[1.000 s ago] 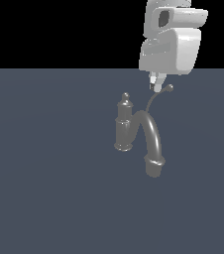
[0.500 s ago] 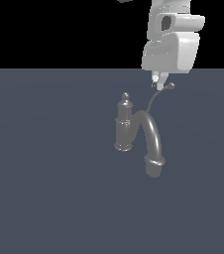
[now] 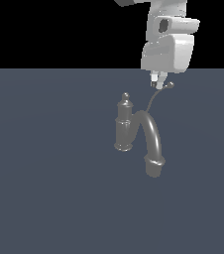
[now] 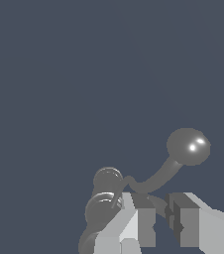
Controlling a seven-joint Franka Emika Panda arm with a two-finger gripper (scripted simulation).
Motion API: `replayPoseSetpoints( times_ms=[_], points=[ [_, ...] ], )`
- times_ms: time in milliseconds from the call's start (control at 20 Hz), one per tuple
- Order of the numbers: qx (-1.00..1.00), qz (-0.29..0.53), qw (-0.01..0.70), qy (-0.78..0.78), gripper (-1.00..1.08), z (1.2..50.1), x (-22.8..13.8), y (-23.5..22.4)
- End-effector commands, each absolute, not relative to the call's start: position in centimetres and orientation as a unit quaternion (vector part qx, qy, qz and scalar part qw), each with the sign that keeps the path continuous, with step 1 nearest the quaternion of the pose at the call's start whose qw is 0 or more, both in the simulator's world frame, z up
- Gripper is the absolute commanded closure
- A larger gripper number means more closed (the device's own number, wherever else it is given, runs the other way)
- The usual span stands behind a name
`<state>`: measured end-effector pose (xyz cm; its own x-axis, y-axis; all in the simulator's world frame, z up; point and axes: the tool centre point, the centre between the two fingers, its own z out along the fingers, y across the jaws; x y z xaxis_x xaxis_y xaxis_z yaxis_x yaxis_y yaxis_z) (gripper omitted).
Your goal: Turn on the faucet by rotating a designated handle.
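Exterior view: grey metallic faucet [image 3: 125,126] with arched spout, upright mid-surface; thin curved grey wire handle [image 3: 156,98] rising toward one o'clock, knob just beside white two-fingered gripper [image 3: 157,84]. Wrist view: fingers [image 4: 134,225] slightly parted, apparently straddling the lever, nothing clamped. Approach judged complete; rotation left. Plain slate-blue surface [image 3: 44,188]; black backdrop.

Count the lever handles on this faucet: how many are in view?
1. The handle curves up from the faucet column to a round knob beside the gripper, on the exterior view's right. Any handle behind the column would be hidden.
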<state>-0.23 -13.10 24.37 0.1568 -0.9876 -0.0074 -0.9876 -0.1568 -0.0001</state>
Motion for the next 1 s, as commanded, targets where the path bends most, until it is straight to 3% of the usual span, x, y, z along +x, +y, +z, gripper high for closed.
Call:
replayPoseSetpoints(
  times_ms=[0, 950],
  points=[
    [-0.758, 0.001, 0.003, 0.652, 1.08, 24.3, 0.6, -13.5],
    [-0.748, 0.0, 0.001, 0.663, 1.08, 24.2, 5.9, -14.4]
  ],
)
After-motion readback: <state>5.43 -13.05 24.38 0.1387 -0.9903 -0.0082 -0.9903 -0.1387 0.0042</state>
